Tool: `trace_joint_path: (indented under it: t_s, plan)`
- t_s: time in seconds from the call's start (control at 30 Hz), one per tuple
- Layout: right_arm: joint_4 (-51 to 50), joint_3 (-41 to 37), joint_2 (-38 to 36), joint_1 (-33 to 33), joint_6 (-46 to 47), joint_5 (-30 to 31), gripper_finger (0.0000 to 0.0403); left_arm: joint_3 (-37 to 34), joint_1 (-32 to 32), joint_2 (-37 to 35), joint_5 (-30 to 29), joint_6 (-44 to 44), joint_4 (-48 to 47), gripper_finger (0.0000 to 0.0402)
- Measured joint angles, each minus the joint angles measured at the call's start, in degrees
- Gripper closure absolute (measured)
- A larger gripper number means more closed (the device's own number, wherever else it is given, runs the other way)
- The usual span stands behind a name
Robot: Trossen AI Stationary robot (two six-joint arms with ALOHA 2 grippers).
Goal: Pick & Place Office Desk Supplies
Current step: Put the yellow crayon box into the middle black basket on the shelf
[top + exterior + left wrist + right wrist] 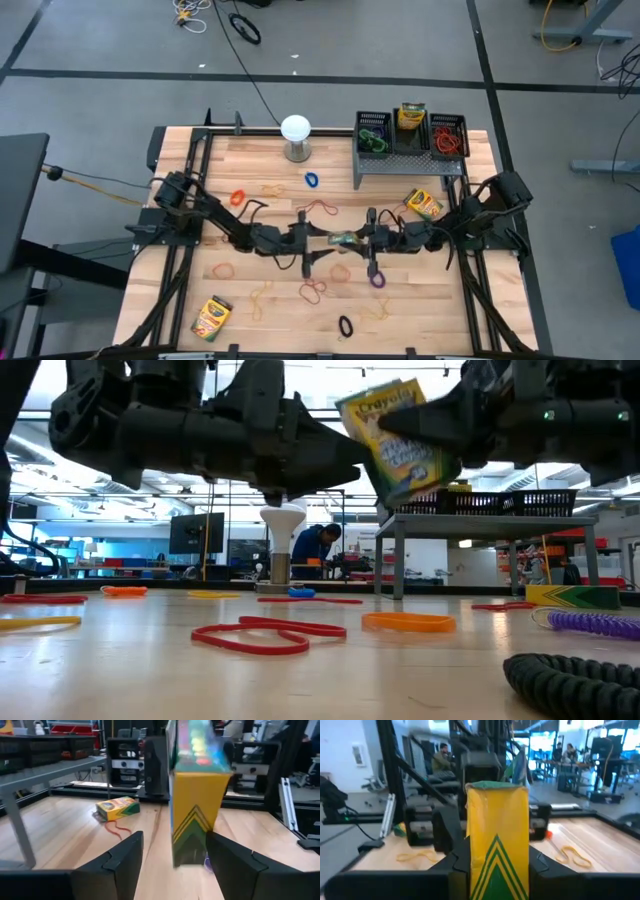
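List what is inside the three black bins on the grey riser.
Left bin: green bands. Middle bin: an upright crayon box. Right bin: red and orange bands. The bin floors beneath these are covered.

A yellow-and-green crayon box (497, 837) stands upright between the right gripper's (497, 865) dark jaws, clamped on both sides. Beyond it, tan rubber bands (574, 855) lie on the wooden worktop (600, 837). People sit in the background.
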Motion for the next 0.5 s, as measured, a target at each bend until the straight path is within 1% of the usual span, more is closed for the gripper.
trace_joint_path:
  t_s: [0.13,0.33,0.5]
  plan:
    - [1.55,0.18,0.00,-0.01,-0.68,0.06,0.0318,1.18,-0.01,0.19,0.80,2.97,-0.87,0.0178]
    - [3.66,0.18,0.02,0.02,-1.14,0.01,0.0320,1.18,-0.01,0.19,2.28,0.55,0.54,0.0189]
    - [5.73,0.18,0.02,0.02,-2.45,0.01,0.0320,1.21,-0.01,0.19,3.19,-1.35,1.40,0.0174]
